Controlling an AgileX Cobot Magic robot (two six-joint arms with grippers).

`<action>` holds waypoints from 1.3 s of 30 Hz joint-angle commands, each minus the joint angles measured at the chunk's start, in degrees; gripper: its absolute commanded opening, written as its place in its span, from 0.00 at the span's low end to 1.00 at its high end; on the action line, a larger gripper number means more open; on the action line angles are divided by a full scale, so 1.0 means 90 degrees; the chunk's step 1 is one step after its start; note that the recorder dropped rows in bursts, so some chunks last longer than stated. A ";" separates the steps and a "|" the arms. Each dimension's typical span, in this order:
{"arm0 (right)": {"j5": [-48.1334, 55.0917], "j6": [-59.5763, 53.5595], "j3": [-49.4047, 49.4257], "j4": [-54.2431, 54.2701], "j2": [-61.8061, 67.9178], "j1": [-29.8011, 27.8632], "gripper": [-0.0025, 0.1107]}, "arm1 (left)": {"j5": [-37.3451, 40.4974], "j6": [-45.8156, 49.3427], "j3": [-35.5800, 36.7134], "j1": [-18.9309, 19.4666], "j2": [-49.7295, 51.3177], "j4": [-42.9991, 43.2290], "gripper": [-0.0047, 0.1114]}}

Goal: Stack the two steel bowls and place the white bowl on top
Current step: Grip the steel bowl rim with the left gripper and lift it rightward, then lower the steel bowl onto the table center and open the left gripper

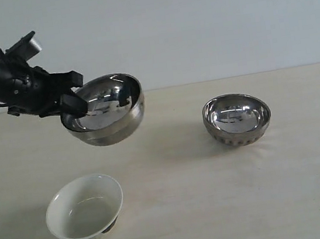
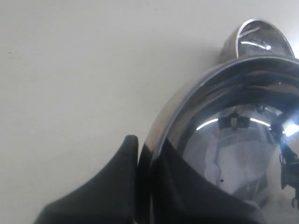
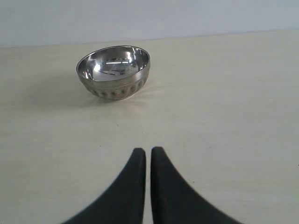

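Bowl status: the left claw (image 1: 70, 102) is clamped tight on the rim of the smooth steel bowl (image 1: 109, 111), one finger inside and one outside, holding it up off the counter (image 1: 218, 206) in the upper left of the frame. The ribbed steel bowl (image 1: 236, 118) sits upright on the counter at middle right, well apart, and the white bowl (image 1: 84, 207) rests tilted at lower left. The right claw (image 3: 148, 156) is pinched shut on nothing, facing the ribbed steel bowl.
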 commanded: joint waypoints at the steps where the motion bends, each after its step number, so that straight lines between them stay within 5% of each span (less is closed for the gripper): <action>1: -0.0043 -0.0021 -0.0003 -0.0039 0.0015 -0.0042 0.02 | 0.0065 -0.0140 -0.0029 -0.0661 0.0002 0.0134 0.07; 10: -0.0043 -0.0021 -0.0003 -0.0039 0.0015 -0.0042 0.02 | -0.0132 -0.0140 -0.0029 -0.1539 0.0285 0.0221 0.07; 39: -0.0043 -0.0021 -0.0003 -0.0039 0.0015 -0.0042 0.02 | -0.0019 -0.0019 -0.0029 -0.1553 0.1518 0.0356 0.07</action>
